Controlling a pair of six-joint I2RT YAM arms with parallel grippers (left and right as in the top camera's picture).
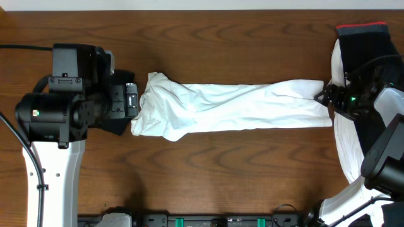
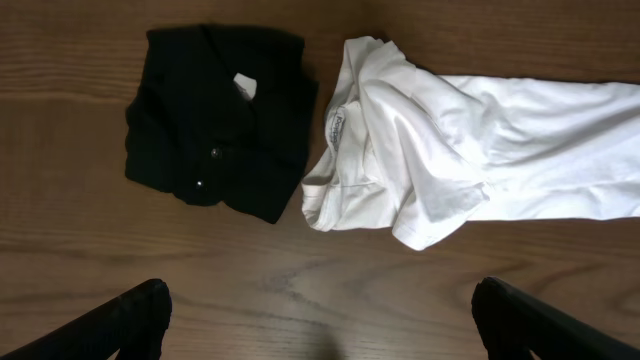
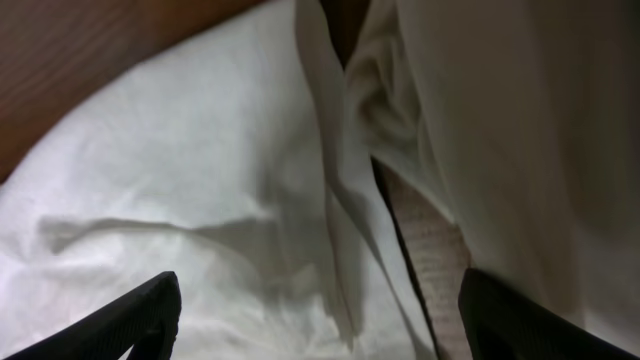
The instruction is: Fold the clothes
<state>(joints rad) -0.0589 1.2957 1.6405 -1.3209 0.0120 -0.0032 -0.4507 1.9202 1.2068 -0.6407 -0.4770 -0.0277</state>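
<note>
**Item: 2 robot arms, table-mounted**

- L arm (image 1: 55, 120): black cyl. motor housings, w/ a black boxy block at the far end. Lower link is white, flat-sided. A small pale dot is seen on one housing.
- Cable (image 1: 25, 154): black, thin, clipped along the white link. A 2nd black cable is seen at the frame's L edge.
- L gripper (image 2: 320, 322): 2 fingers (image 2: 130, 322), matte black, blunt tips. A grey panel is noted on the body in the overhead view.
- R arm (image 1: 386, 148): white shells and a dark grey mid link. Wrist section is black w/ a green LED (image 1: 351, 99).
- R gripper (image 3: 320, 322): 2 fingers (image 3: 135, 320), matte black, same shape as L.
</note>
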